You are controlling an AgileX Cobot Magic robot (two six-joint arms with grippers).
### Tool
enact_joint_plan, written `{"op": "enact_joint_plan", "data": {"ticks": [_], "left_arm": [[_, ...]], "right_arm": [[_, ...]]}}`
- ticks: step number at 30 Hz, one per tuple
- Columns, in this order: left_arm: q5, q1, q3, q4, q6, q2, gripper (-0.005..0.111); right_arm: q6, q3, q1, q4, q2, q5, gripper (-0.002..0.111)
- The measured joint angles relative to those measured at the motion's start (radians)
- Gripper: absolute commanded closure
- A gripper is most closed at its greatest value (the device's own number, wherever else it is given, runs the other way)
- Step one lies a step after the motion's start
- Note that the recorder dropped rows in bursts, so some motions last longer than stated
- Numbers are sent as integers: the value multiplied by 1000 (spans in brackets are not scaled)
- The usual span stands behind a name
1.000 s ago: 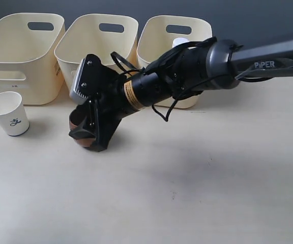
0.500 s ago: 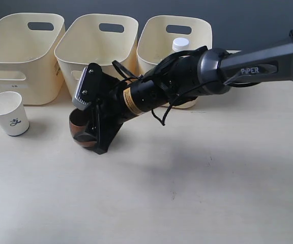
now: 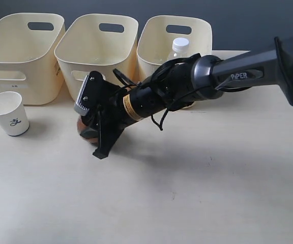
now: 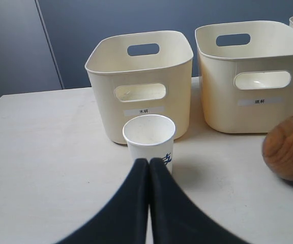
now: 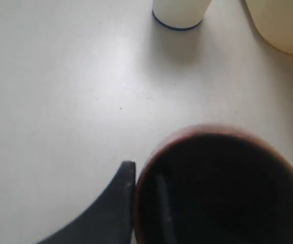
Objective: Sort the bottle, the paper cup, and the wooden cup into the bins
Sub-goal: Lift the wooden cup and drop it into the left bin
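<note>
Step in hand: grasping. Right gripper (image 5: 144, 178) pinches the wooden cup (image 4: 286, 152) wall, one finger inside. Left gripper (image 4: 149, 163) fingers are pressed together. Next: lift toward the far bins (image 3: 14, 51).

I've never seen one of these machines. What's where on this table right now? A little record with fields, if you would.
bins: three, cream, in a row
bottle: upright inside the right bin
paper cup: upright on the table, before the left bin
wooden cup: before the middle bin, wall pinched by the right gripper
left gripper: shut, empty, near the paper cup
</note>
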Motion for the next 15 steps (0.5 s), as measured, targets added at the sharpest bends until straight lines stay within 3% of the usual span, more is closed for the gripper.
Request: {"op": "enact_joint_plan", "data": {"ticks": [8, 15], "left_arm": [[0, 0, 0, 0, 0, 0, 107], [0, 0, 0, 0, 0, 0, 107]], "right_arm": [[-4, -39, 0, -2, -41, -1, 108], [44, -267, 0, -2, -86, -36, 109]]}}
